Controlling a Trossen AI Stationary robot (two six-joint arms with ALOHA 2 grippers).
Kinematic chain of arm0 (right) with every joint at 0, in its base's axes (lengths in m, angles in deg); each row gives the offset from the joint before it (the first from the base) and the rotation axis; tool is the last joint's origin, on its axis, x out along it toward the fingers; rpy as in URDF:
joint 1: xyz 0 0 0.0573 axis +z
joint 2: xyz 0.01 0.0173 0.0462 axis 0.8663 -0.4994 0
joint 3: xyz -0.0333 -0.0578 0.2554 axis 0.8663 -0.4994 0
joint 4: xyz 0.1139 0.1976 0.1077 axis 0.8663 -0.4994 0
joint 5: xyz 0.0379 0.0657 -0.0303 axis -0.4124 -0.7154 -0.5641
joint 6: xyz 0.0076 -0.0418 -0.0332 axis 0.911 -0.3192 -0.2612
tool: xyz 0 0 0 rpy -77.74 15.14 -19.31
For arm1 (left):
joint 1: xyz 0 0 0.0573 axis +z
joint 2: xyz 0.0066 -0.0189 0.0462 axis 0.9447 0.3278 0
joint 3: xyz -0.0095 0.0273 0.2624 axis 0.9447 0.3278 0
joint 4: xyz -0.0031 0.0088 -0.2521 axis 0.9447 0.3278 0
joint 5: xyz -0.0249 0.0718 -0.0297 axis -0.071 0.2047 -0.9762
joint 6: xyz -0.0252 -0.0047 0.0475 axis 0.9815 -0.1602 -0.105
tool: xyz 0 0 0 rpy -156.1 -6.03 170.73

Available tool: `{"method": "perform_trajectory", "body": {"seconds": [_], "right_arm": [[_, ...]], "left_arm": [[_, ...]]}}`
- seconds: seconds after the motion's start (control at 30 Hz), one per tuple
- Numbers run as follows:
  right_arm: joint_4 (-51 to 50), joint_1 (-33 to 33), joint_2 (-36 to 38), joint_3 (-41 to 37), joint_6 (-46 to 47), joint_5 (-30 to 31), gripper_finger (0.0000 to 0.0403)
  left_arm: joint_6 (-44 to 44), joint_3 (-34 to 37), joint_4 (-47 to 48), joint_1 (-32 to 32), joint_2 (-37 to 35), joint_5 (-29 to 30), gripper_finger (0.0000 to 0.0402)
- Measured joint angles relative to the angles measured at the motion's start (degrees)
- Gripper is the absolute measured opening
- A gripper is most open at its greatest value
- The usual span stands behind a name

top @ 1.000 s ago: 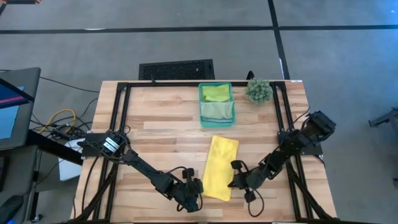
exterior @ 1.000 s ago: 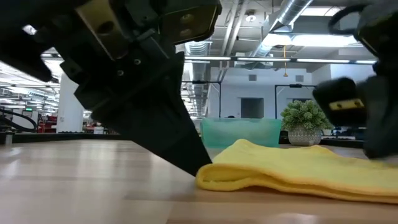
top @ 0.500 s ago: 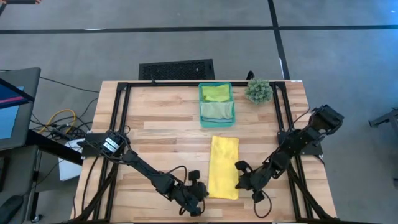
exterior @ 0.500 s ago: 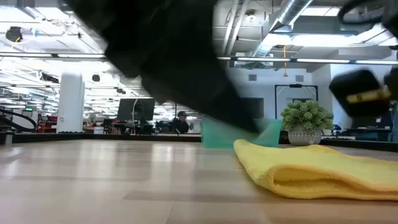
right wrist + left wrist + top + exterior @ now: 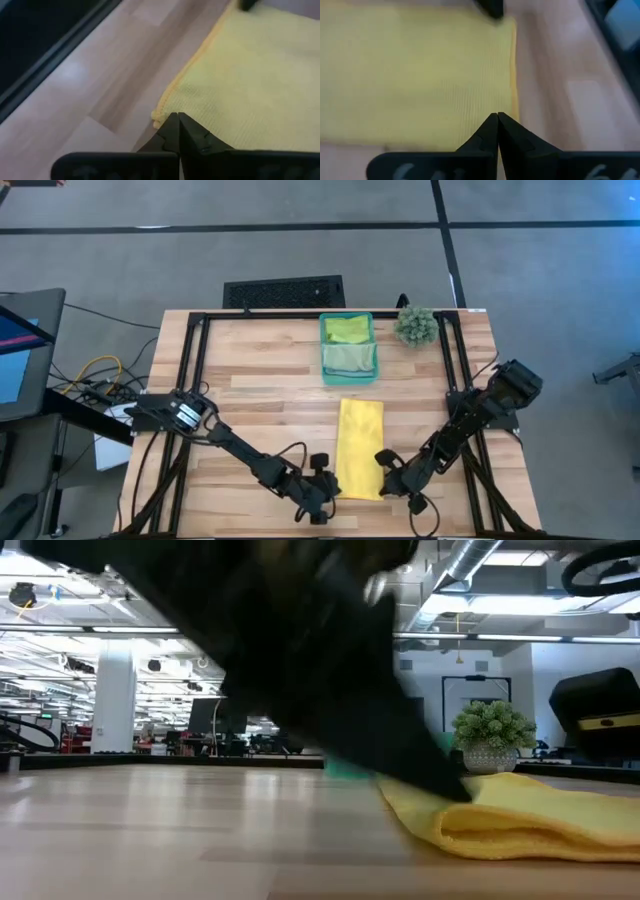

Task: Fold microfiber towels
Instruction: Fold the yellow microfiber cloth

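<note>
A yellow microfiber towel lies on the wooden table as a folded strip that runs from far to near. My left gripper is shut, its tip on the towel's near left corner. My right gripper is also shut and stands at the near right corner. In the high view the two grippers flank the towel's near end, my left gripper and my right gripper. A lime green towel and a pale green towel lie in a teal bin. My left gripper sets its shut fingertips on the towel's top layer, close to the near edge by the left corner. The fingers slant down from the table's left. The towel lies flat on the table. My right gripper's shut tip is at the towel's near right corner; whether it touches, I cannot tell.
The teal bin stands at the table's far middle, with a small spiky plant to its right. A black frame runs along the table's sides. Bare wood lies left of the towel.
The towel's near end has swung toward the table's right while its far end stayed, so the strip now lies straight. My left gripper has moved right, onto the towel's near left corner.
</note>
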Motion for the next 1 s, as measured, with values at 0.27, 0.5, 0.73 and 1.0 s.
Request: {"method": "perform_trajectory", "body": {"seconds": [0.27, 0.5, 0.73, 1.0], "right_arm": [[-9.5, 0.8, 4.1, 0.1, 1.6, -0.7, 0.0017], [-6.9, 1.7, 6.6, -0.1, 0.5, -1.2, 0.0019], [6.1, 1.6, 2.8, -0.1, 0.4, -1.1, 0.0035], [9.6, 0.3, -4.9, 3.3, -2.3, 3.5, 0.0133]], "left_arm": [[3.2, -0.2, -0.2, 0.7, 1.8, -6.1, 0.0000], [-1.0, -2.7, -1.3, 0.7, 1.8, -6.3, 0.0000], [-3.3, -5.9, -1.6, 0.8, 1.7, 0.8, 0.0000], [-2.1, -6.0, 2.0, 1.8, 2.0, 5.3, 0.0000]]}}
